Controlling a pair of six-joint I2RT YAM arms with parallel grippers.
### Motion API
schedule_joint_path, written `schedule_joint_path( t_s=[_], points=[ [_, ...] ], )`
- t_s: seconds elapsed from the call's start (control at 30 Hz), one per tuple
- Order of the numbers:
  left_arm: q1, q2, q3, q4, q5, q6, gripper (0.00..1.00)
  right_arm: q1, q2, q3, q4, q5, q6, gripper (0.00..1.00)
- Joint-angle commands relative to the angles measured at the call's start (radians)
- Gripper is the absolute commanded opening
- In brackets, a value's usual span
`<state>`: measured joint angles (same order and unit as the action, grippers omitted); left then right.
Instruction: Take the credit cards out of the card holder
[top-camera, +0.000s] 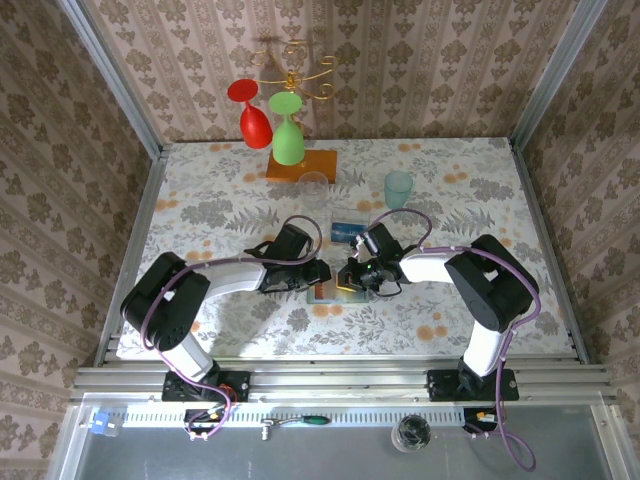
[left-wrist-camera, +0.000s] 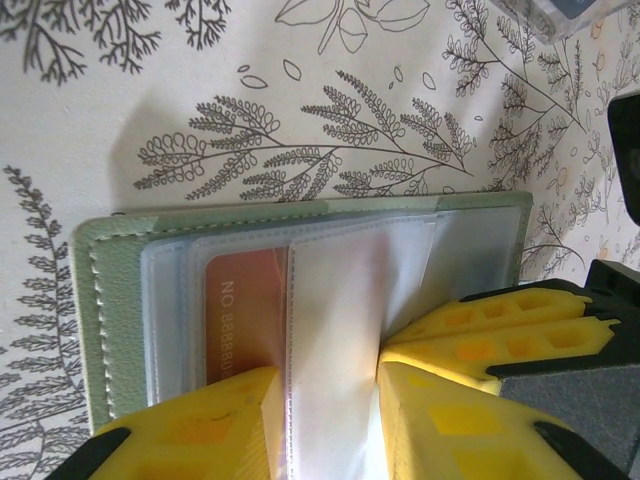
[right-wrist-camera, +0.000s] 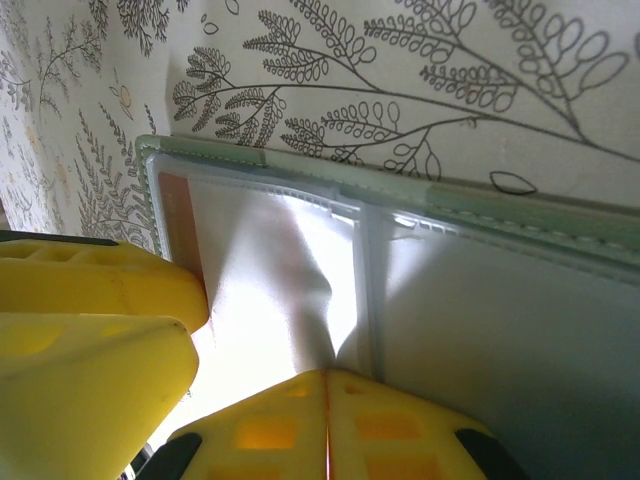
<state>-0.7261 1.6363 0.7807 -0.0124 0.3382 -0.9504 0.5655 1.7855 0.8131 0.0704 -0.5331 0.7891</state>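
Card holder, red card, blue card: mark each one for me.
card holder (left-wrist-camera: 100, 300), left wrist view, on its green stitched edge.
red card (left-wrist-camera: 245, 310), left wrist view, on its face behind the clear sleeve.
blue card (top-camera: 347, 231), top external view, middle of its face.

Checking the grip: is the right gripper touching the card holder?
Touching. Right wrist view: the right gripper, shut, pinches a clear sleeve of the card holder.

High behind the near edge of the floral-patterned table (top-camera: 450, 180), looking down. From each wrist, close, opposite sides, onto one pale grey-green folding card holder (left-wrist-camera: 105, 300).
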Motion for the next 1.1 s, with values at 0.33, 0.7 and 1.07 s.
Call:
schedule_joint_path(
  t_s=[0.33, 0.7, 1.07],
  points=[
    [-0.01, 0.034, 0.026, -0.032, -0.035, -0.031, 0.34, -0.016, -0.011, -0.04, -0.022, 0.012, 0.01, 0.08],
    [-0.016, 0.062, 0.035, 0.025, 0.005, -0.049, 0.28, -0.016, -0.016, -0.048, -0.009, 0.004, 0.02, 0.08],
    [-0.02, 0.036, 0.03, 0.056, 0.024, -0.056, 0.19, -0.016, -0.021, -0.048, -0.012, 0.001, 0.022, 0.08]
  ],
)
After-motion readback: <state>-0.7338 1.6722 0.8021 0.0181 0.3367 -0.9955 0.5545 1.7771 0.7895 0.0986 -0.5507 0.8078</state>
